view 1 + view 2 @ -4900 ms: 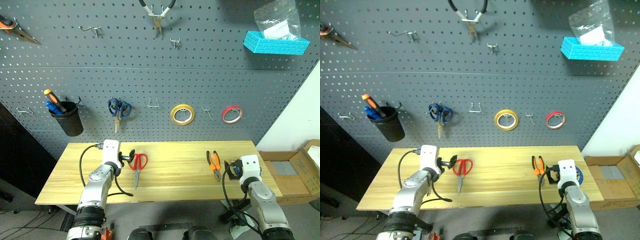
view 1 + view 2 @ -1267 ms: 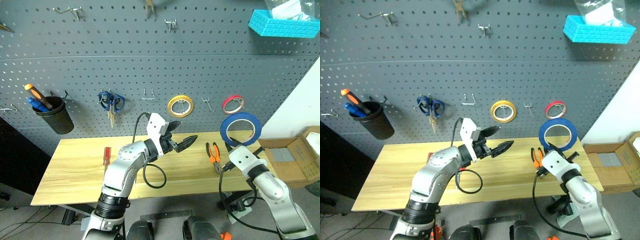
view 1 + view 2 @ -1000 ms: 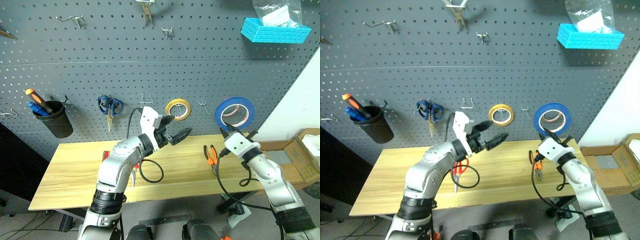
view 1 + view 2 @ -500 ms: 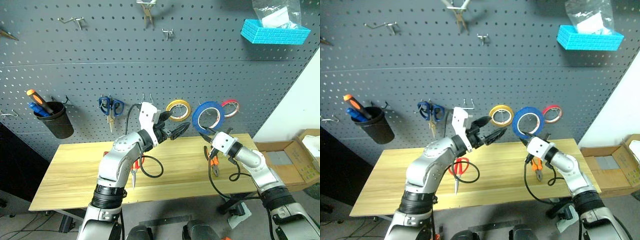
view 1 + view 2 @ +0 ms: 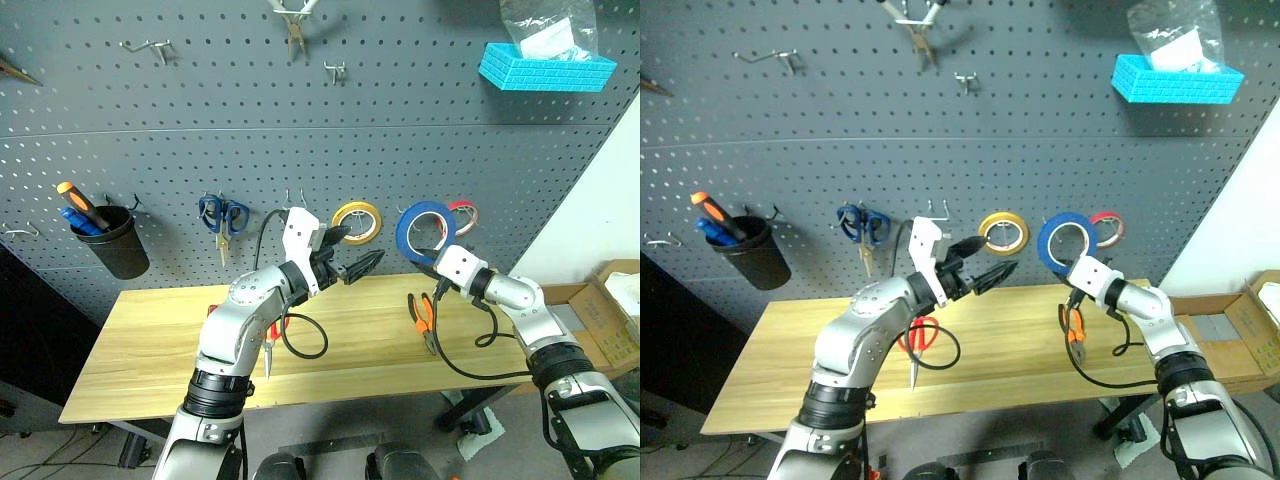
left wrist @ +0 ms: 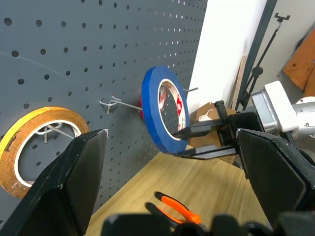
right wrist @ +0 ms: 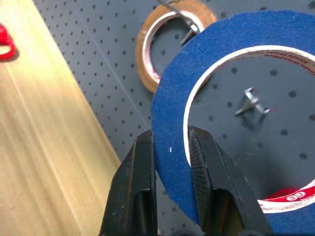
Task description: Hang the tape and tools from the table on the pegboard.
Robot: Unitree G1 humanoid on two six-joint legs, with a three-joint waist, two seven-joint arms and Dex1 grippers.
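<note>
The blue tape [image 5: 425, 228] stands upright close against the pegboard [image 5: 200, 120], between the yellow and red rolls. My right gripper [image 7: 170, 182] is shut on its lower rim. A small metal hook [image 7: 251, 101] shows through the ring's hole; I cannot tell whether the roll rests on it. My left gripper [image 5: 362, 246] hangs open and empty in the air left of the tape. On the table [image 5: 150, 350] lie the orange-handled pliers [image 5: 424, 318] and the red scissors [image 5: 918, 340], the latter partly behind my left arm. A bit of the red screwdriver [image 5: 211, 308] peeks out beside that arm.
On the board hang a yellow roll [image 5: 357, 218], a thin red roll [image 5: 462, 215], blue scissors [image 5: 222, 215], a black cup with screwdrivers [image 5: 118, 250], a turquoise basket [image 5: 545, 68] and pliers [image 5: 295, 25] up top. A cardboard box [image 5: 615, 310] stands right of the table.
My right arm has reached forward and carried the blue tape in to the pegboard, from out at the right to the spot between the yellow and red rolls. The left gripper has moved right and closer to the pegboard.
</note>
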